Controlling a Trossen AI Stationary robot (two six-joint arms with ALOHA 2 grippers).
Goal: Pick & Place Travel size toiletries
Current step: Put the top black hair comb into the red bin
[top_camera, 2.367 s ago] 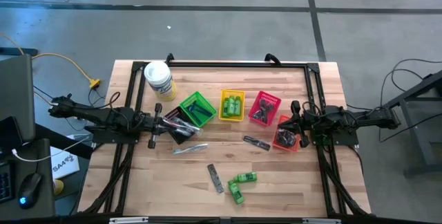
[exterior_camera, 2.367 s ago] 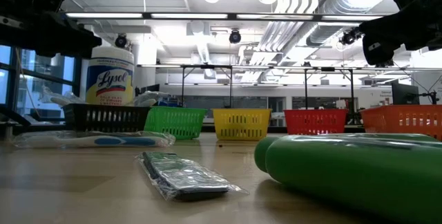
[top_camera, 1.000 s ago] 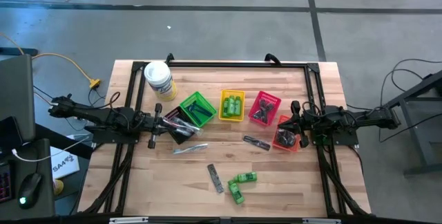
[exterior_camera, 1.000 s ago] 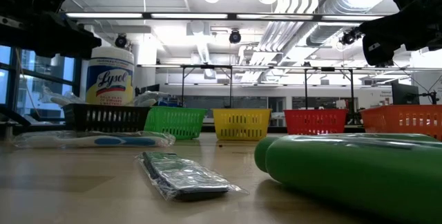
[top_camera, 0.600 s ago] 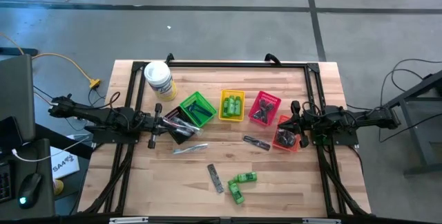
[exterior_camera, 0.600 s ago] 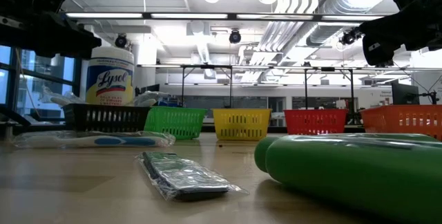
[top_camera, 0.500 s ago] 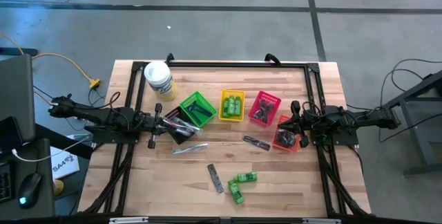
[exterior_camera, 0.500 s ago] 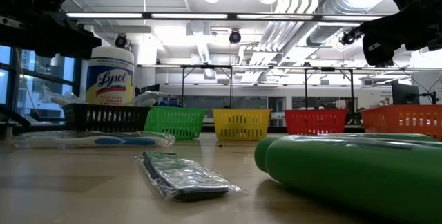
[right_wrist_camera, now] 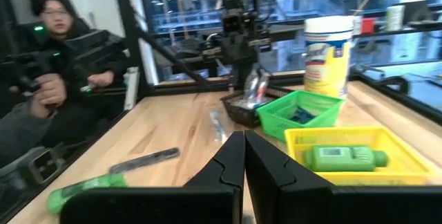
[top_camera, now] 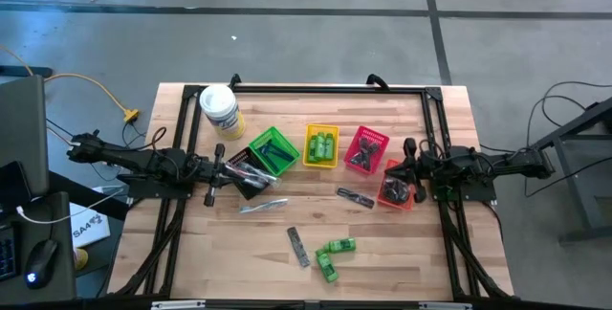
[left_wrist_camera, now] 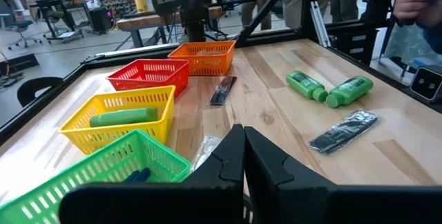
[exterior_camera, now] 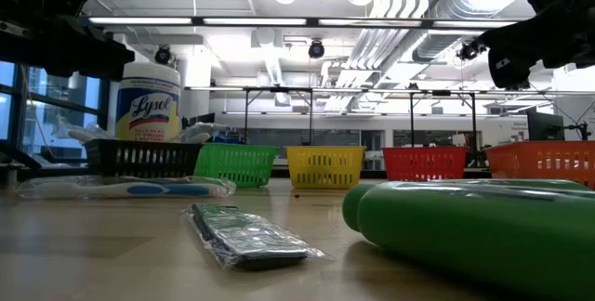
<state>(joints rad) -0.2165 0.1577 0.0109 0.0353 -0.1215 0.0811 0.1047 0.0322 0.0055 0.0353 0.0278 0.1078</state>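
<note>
Loose toiletries lie on the near half of the table: two green mini bottles (top_camera: 335, 254), a dark wrapped packet (top_camera: 299, 246), a dark comb (top_camera: 355, 197) and a clear-wrapped stick (top_camera: 263, 205). More items sit in the row of baskets. My left gripper (top_camera: 229, 170) hovers shut over the black basket (top_camera: 247, 171) at the left end of the row. My right gripper (top_camera: 402, 169) hovers shut beside the orange basket (top_camera: 396, 188) at the right end. In each wrist view the shut fingers, left (left_wrist_camera: 243, 141) and right (right_wrist_camera: 243, 144), hold nothing.
Green (top_camera: 273, 150), yellow (top_camera: 321, 144) and red (top_camera: 366, 149) baskets stand between the black and orange ones. A white tub with a yellow label (top_camera: 219, 109) stands at the far left. A black frame (top_camera: 325, 88) borders the table. A person (right_wrist_camera: 48, 92) sits beyond the table's near edge.
</note>
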